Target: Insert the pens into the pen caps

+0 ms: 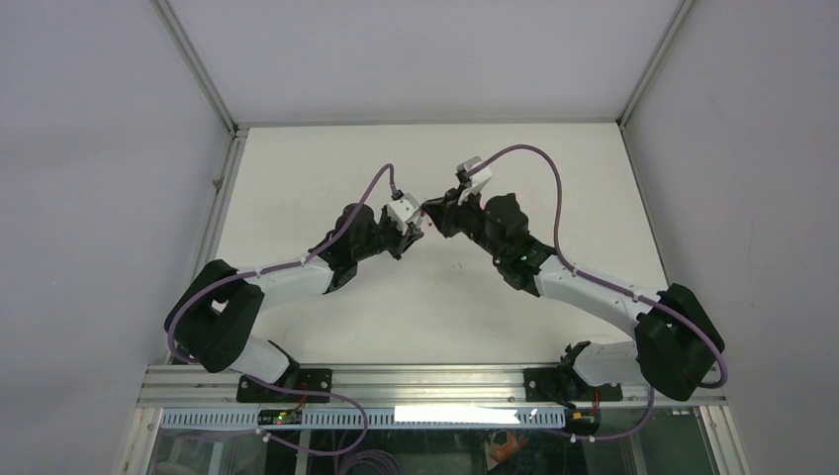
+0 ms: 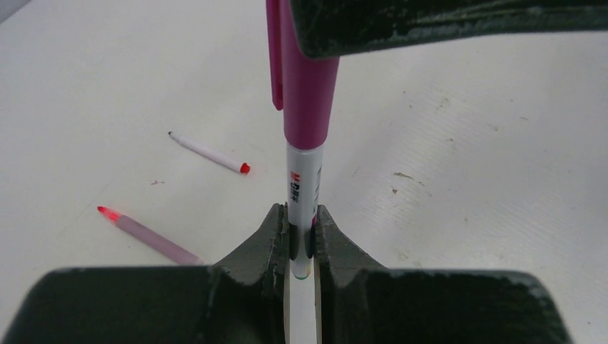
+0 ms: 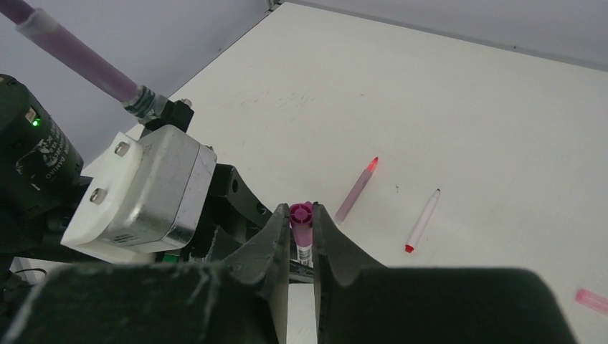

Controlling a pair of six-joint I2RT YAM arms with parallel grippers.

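Currently, the white pen (image 2: 303,179) is clamped by the closed left hand (image 2: 302,240), its tip inside the magenta cap (image 2: 308,93) gripped by the right hand (image 3: 302,223), above the tabletop (image 2: 466,179). Axes are to be kept aligned while the cap is pressed home.

Magenta cap (image 2: 310,93), white pen (image 2: 304,193), pinkish red-tipped pen (image 2: 154,240), white table (image 2: 487,186)

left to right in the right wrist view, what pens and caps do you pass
magenta cap between the fingers → pinkish pen → white pen → pale pink piece cut off at the right edge
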